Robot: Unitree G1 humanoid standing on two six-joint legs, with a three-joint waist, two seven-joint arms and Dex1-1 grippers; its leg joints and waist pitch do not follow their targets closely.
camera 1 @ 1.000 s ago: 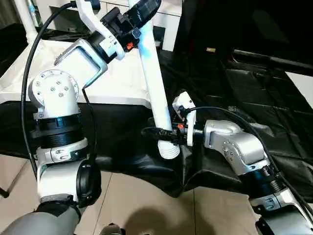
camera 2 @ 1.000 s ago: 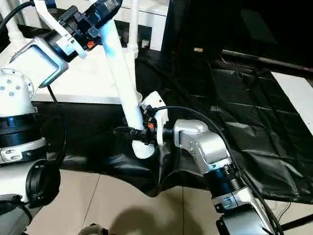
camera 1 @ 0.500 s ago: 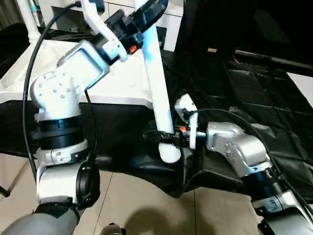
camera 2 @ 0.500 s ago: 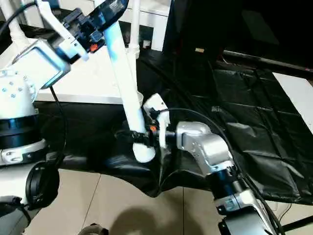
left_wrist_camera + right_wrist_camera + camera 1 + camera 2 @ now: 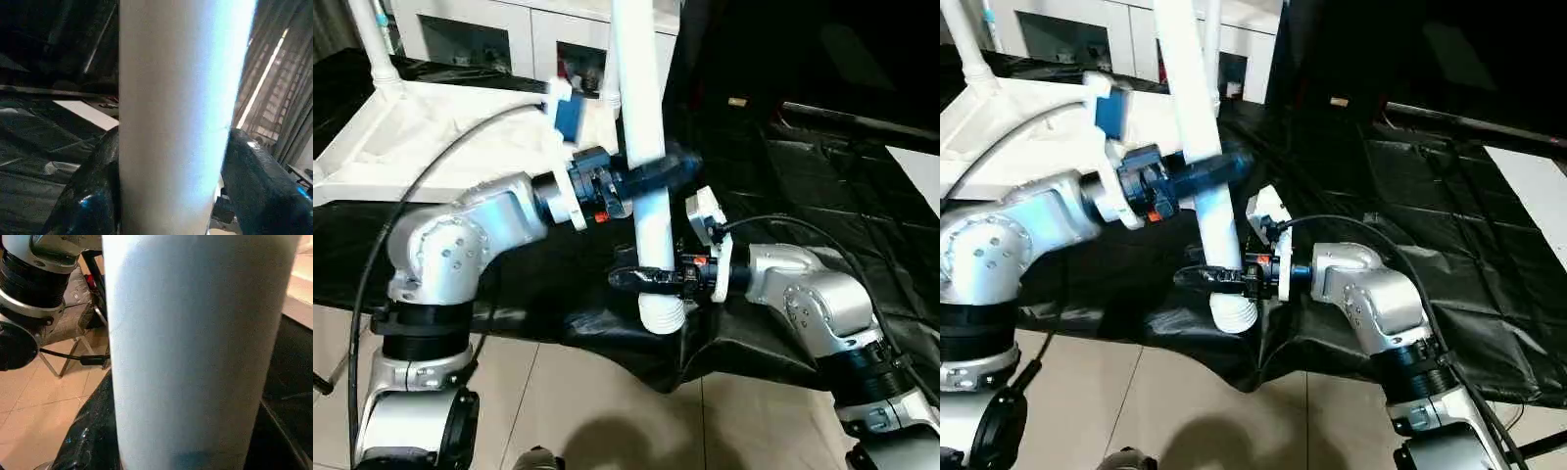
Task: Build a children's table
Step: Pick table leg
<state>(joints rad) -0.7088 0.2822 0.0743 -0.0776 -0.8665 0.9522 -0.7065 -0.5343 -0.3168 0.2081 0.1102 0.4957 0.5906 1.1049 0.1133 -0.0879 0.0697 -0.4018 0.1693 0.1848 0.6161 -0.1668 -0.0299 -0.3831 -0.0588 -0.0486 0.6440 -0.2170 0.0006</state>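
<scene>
The long white tapered plastic tube leg [image 5: 643, 147] stands nearly upright in the middle of the head views, ribbed end down, tilted a touch toward eleven o'clock. The right hand [image 5: 646, 280] comes in from three o'clock and is clenched around the leg just above its ribbed foot; in the right wrist view the black fingers [image 5: 90, 440] hug the tube on both sides. Higher up, the left hand [image 5: 651, 178] reaches across from nine o'clock, straddling the leg at mid-height. In the left wrist view its black fingers [image 5: 95, 196] flank the tube close on each side, but I cannot tell whether they are pressing or slack. The white plastic rectangular tabletop [image 5: 440, 137] lies at ten o'clock with its ribbed underside up, resting on the black sheet [image 5: 822, 196] that drapes the bench. Two upright white legs [image 5: 374, 49] already stand in its far corner sockets. A white cabinet with glass doors [image 5: 499, 34] sits behind it at eleven o'clock.
</scene>
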